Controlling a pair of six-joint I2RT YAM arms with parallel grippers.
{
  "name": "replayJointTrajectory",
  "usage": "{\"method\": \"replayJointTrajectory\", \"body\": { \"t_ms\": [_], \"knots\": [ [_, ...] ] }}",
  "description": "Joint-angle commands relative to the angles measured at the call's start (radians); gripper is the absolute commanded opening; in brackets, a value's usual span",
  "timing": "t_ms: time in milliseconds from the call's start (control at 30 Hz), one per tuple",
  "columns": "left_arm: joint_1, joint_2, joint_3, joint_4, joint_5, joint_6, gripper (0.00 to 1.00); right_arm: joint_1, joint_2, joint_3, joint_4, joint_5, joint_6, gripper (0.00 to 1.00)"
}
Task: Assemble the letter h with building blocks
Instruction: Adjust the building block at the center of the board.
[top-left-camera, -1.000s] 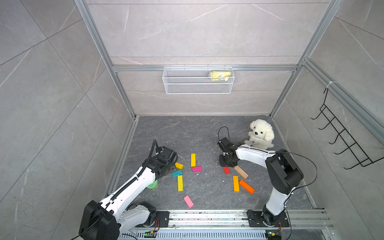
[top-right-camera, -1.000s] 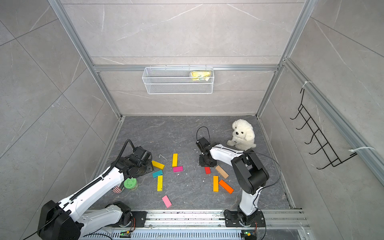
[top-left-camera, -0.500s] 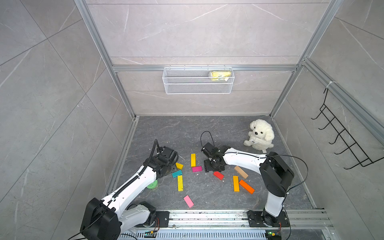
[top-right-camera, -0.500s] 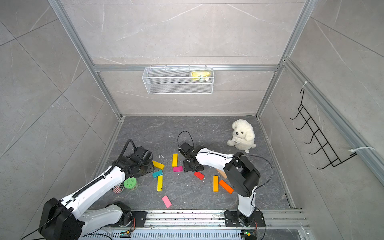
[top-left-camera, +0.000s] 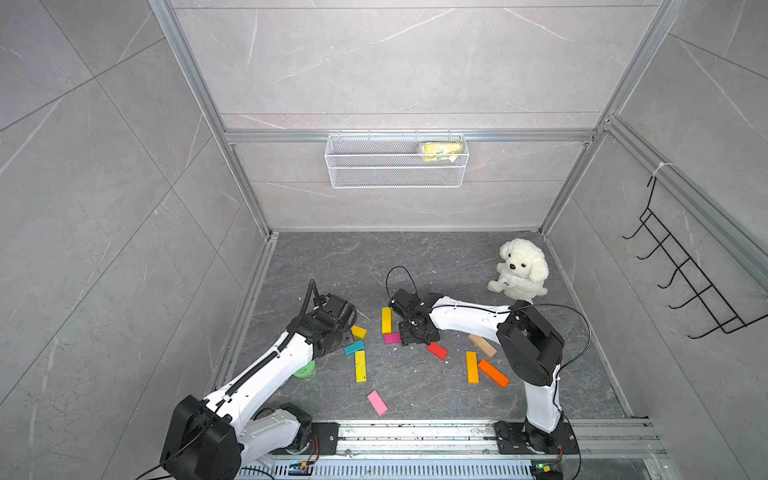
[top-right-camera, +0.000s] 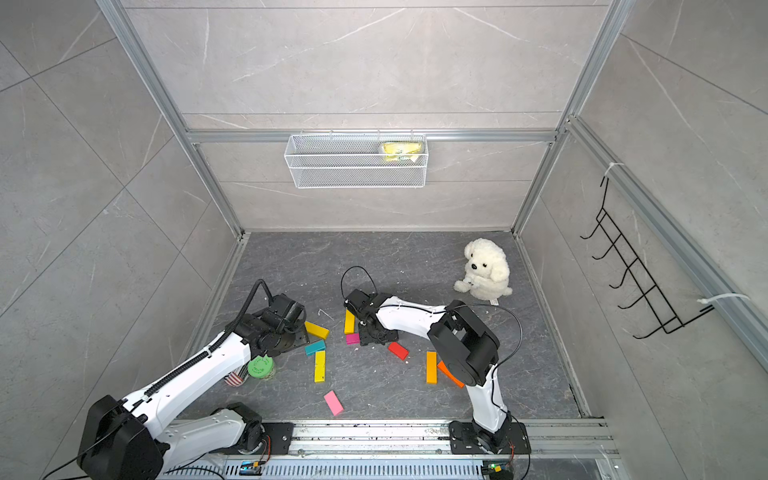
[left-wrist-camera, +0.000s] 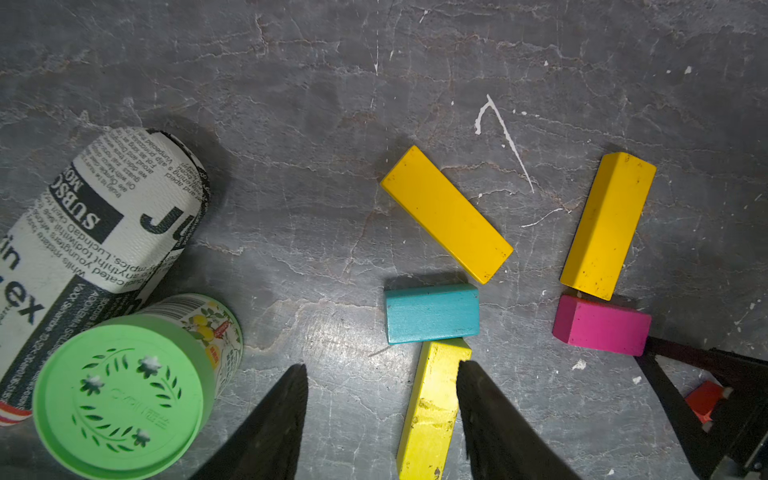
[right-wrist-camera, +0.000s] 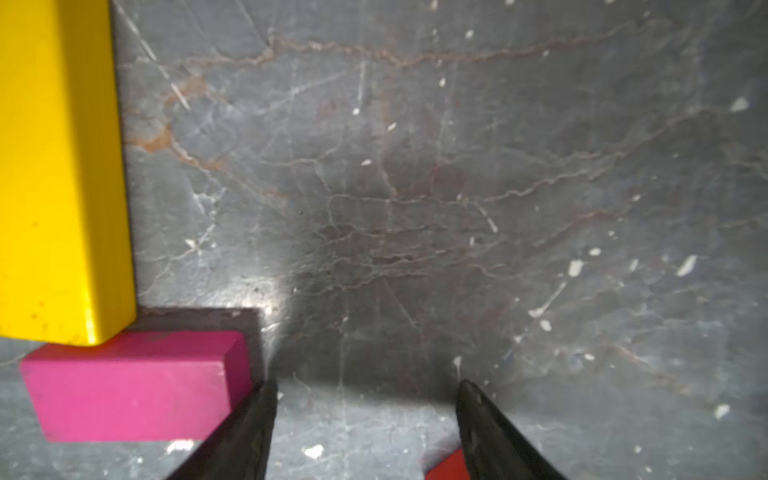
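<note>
Ten flat rectangular wooden bars with matte painted faces lie scattered on the dark, veined stone-look floor (top-left-camera: 415, 257): six long and four short. Nearest the front rail is a short pink bar (top-left-camera: 377, 402). Beyond it lies a long lemon-yellow bar (top-left-camera: 360, 365), scuffed along one edge in the left wrist view. On the right arm's side a long amber bar (top-left-camera: 471, 366) has a slanted long orange bar (top-left-camera: 493, 372) just beside it.

One round can with a green embossed lid (top-right-camera: 259, 368) stands under the left arm, next to one newsprint-patterned cylinder (left-wrist-camera: 104, 216). Further back come a short red bar (top-left-camera: 436, 350), a long tan bar (top-left-camera: 482, 345), a short magenta bar (top-left-camera: 392, 338), and a short teal bar (top-left-camera: 353, 347) touching the lemon-yellow bar's end. Two more long ones follow. A tilted golden bar (top-left-camera: 358, 332) lies near the teal bar. A straight golden bar (top-left-camera: 386, 320) butts end-on against the magenta bar, making an L.

The left gripper (left-wrist-camera: 380, 370) hovers with its jaws apart and empty, one finger over the lemon-yellow bar's edge. The right gripper (right-wrist-camera: 365, 386) is spread wide, holding nothing, low between the magenta and red bars.

Farthest back are one fluffy white plush dog (top-left-camera: 519, 270) and one white wire-mesh basket (top-left-camera: 395, 174) on the wall.
</note>
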Motion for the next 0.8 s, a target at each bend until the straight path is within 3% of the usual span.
{"method": "replayJointTrajectory", "body": {
  "t_ms": [0, 567, 767],
  "knots": [
    [0.005, -0.011, -0.009, 0.013, 0.012, 0.005, 0.62, 0.014, 0.024, 0.023, -0.024, 0.025, 0.023, 0.72],
    [0.005, -0.017, -0.021, 0.010, 0.006, 0.003, 0.63, 0.043, 0.030, 0.042, -0.035, 0.013, 0.029, 0.72],
    [0.005, -0.019, -0.021, 0.007, 0.006, 0.004, 0.63, 0.049, -0.055, 0.000, -0.091, 0.101, 0.084, 0.74]
  ]
}}
